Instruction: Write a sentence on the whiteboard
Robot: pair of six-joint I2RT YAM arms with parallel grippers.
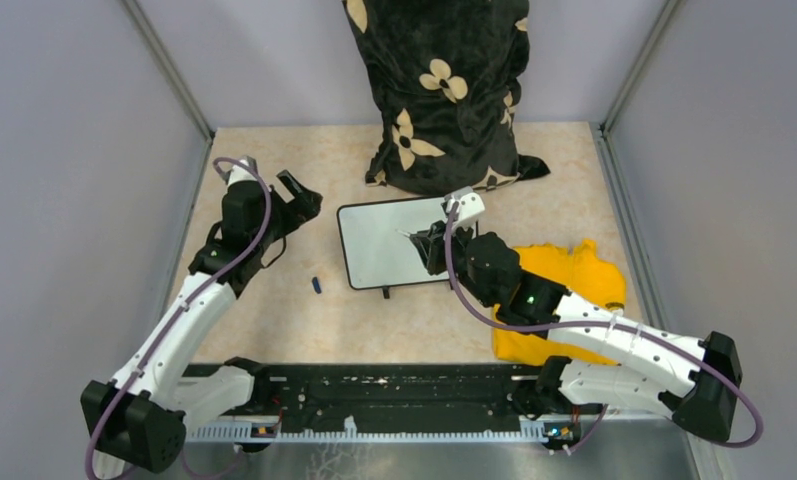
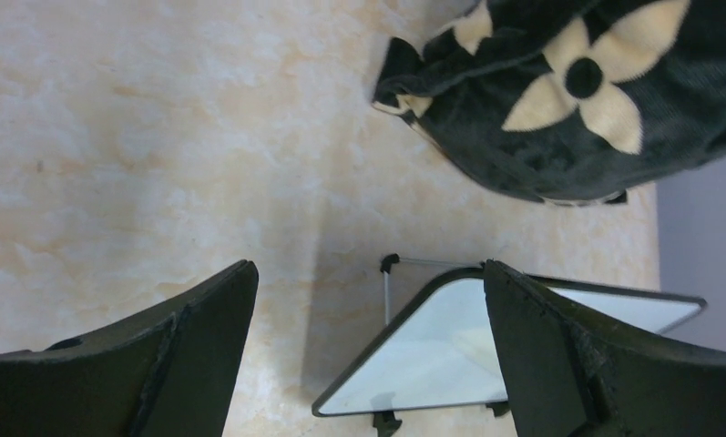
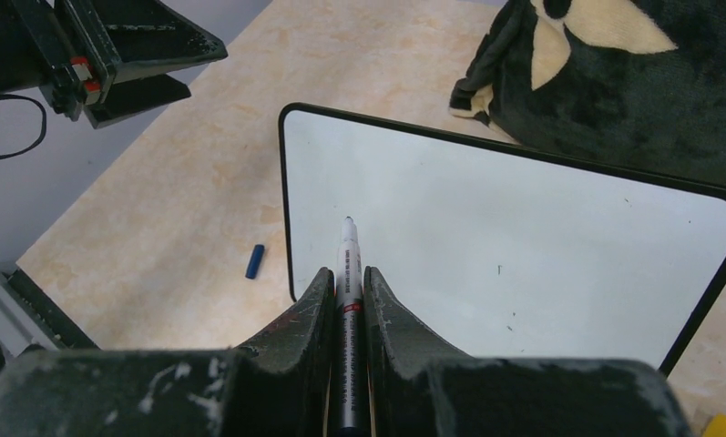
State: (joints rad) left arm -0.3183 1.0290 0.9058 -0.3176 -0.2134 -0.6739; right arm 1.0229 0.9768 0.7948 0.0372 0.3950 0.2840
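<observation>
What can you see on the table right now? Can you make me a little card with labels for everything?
whiteboard: lying on the table, white face, no words on it yet
right hand: shut on the marker, tip pointing over the board
left hand: open, holding nothing, left of the board
blue cap: lying on the table beside the board
yellow cloth: right of the board
black flowered bag: behind the board

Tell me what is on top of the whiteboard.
No writing shows on the whiteboard; the marker in the right jaws points over it. The jaws hide its near strip.
</observation>
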